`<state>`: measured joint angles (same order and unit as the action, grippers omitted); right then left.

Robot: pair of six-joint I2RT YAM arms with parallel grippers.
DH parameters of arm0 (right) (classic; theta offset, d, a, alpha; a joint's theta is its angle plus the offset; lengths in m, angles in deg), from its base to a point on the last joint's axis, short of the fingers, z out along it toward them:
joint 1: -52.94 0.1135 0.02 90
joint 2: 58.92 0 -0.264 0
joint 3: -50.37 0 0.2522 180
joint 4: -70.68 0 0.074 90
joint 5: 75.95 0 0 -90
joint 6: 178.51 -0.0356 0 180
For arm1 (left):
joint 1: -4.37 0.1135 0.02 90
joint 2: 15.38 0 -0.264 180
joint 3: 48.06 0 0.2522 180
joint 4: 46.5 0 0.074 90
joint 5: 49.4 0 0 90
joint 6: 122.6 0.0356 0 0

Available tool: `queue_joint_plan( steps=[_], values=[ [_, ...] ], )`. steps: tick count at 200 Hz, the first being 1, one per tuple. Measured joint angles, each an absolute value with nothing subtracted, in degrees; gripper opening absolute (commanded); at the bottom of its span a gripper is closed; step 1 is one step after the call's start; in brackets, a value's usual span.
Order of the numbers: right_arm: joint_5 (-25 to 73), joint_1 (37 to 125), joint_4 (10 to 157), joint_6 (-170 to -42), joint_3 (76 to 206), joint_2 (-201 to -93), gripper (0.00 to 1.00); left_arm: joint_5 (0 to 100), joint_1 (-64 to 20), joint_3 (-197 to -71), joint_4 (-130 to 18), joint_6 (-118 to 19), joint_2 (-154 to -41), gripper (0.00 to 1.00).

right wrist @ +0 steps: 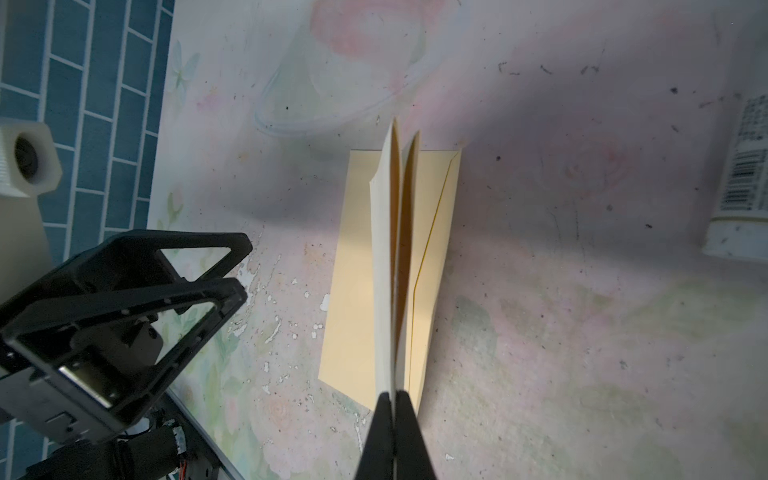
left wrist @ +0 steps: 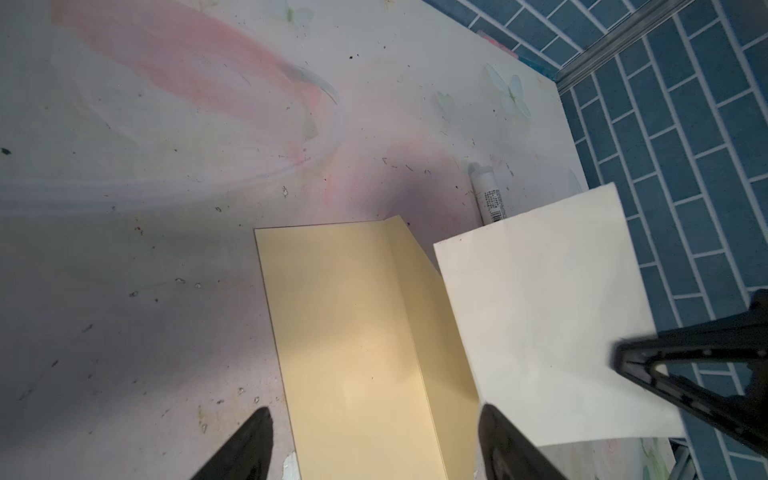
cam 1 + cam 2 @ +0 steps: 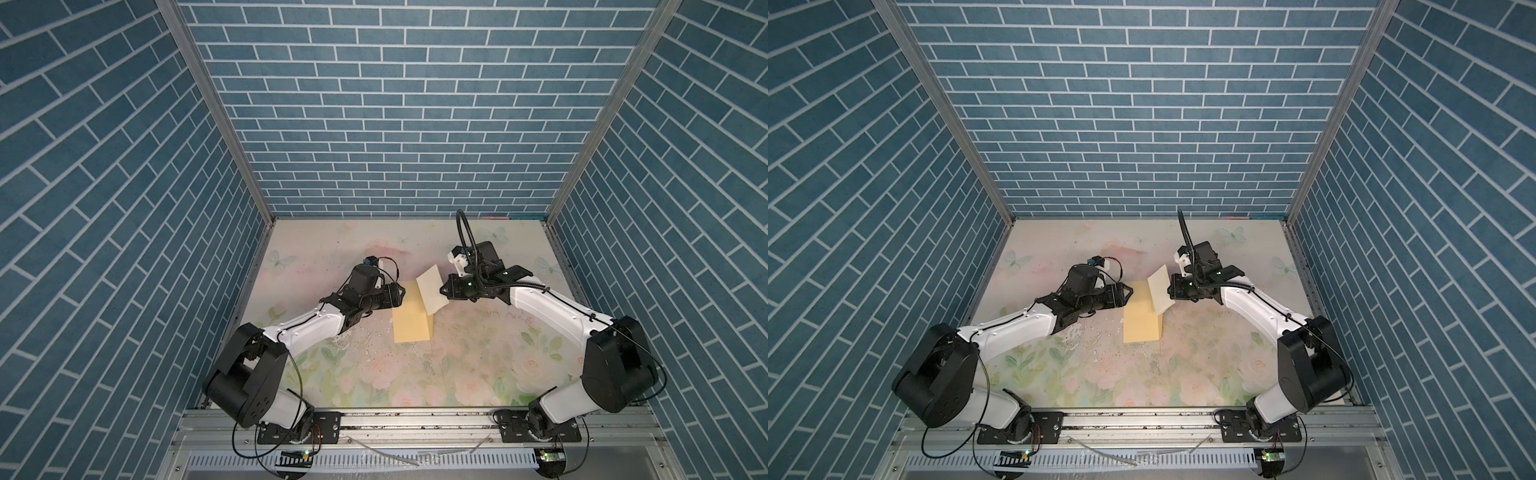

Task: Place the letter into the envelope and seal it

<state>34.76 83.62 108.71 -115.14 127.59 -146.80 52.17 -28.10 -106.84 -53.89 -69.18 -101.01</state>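
The yellow-tan envelope (image 3: 411,322) (image 3: 1140,322) (image 2: 353,332) (image 1: 353,270) lies flat mid-table, its flap (image 2: 428,316) raised along the right side. The cream letter (image 3: 432,291) (image 3: 1160,291) (image 2: 548,311) (image 1: 384,249) stands on edge, tilted, just over that flap. My right gripper (image 3: 444,289) (image 3: 1170,291) (image 1: 392,395) is shut on the letter's right edge. My left gripper (image 3: 401,293) (image 3: 1129,293) (image 2: 374,411) hovers open at the envelope's far left end, one finger on each side of it, holding nothing. The letter's border print is not visible.
A white glue stick (image 2: 490,195) (image 1: 744,174) lies on the floral tabletop (image 3: 374,249) behind the letter, under the right arm. Blue brick-pattern walls (image 3: 395,124) enclose the back and both sides. Small scuffs and flakes dot the table near the envelope.
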Motion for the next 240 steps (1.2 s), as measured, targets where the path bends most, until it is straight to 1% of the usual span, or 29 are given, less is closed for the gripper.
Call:
queue_joint_plan(
  steps=[86, 188, 240],
  values=[
    [31.03, 83.62, 117.06, -114.11, 133.54, -152.9, 0.0, 51.1, -28.66, -106.77, -51.13, -70.53, -107.87, 0.78],
    [28.56, 83.62, 127.03, -114.18, 141.97, -159.02, 0.0, 50.64, -30.11, -106.8, -49.6, -71.62, -113.25, 0.65],
    [28.14, 83.64, 129.45, -114.9, 143.5, -161.03, 0.0, 50.21, -30.11, -106.93, -47.48, -72.26, -114.54, 0.62]
  ],
)
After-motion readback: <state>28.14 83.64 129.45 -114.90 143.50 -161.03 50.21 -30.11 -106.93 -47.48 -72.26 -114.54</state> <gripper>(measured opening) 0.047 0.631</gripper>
